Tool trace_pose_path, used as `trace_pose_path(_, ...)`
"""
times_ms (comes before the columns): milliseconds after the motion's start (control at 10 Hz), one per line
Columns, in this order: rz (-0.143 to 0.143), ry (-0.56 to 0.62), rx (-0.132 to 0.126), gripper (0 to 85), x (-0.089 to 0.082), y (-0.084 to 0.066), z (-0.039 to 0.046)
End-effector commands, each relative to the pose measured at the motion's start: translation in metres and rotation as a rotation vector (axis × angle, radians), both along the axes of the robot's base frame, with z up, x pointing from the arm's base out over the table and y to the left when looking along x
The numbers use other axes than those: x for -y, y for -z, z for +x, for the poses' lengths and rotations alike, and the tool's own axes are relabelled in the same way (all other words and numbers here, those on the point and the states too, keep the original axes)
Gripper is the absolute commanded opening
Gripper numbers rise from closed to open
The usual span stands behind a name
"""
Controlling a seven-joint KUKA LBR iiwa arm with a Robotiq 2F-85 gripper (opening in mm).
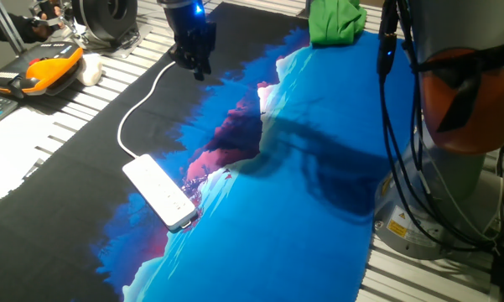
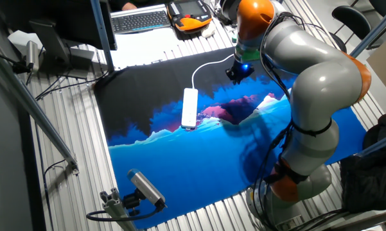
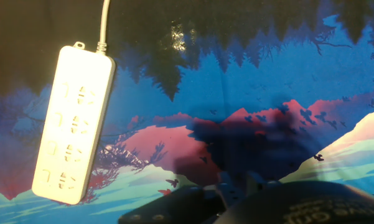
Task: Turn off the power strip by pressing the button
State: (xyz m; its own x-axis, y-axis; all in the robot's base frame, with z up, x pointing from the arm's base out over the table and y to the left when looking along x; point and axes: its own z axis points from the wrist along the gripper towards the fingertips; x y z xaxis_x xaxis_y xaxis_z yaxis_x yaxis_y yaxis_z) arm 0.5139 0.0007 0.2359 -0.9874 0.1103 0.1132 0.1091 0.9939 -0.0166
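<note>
Power strip (image 1: 159,193) lies flat on surface's printed cloth (image 1: 302,218), cord (image 1: 138,105) curving away. Pincer (image 1: 194,52) hangs well apart above cloth; fingers are mostly closed. Orange-and-black device (image 1: 42,71) off-cloth; green cloth (image 1: 335,21) at far edge.

1. A printed cloth mat (image 1: 319,210) showing blue mountains, pink peaks and dark pine silhouettes covers most of the slatted metal surface (image 2: 70,173).
2. An orange-and-black handheld device (image 1: 42,71) lies at the far edge of one fixed view, off the mat.
3. A crumpled green cloth (image 1: 335,21) sits at the mat's far end.
4. In the other fixed view, a dark keyboard (image 2: 138,20) lies beside the orange device.
5. A small silver cylindrical camera (image 2: 146,188) on a bracket stands at the near edge of the surface.
6. Black cables (image 1: 398,109) hang at the right.
</note>
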Motion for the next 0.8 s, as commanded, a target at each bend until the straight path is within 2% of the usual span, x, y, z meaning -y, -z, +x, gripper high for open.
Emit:
trace_pose_path(0,0.000,0.000,0.000,0.0,0.0000,0.0000,-0.0001)
trace_pose_path(300,0.000,-0.007,-0.003,0.0,0.0000,0.0000,0.0000)
trace_pose_path(500,-0.002,0.020,0.004,0.0,0.0000,0.0000,0.0000)
trace_pose_path(600,-0.033,0.067,0.035,0.0,0.0000,0.0000,0.0000)
trace_pose_path(700,0.017,0.137,0.028,0.0,0.0000,0.0000,0.0000)
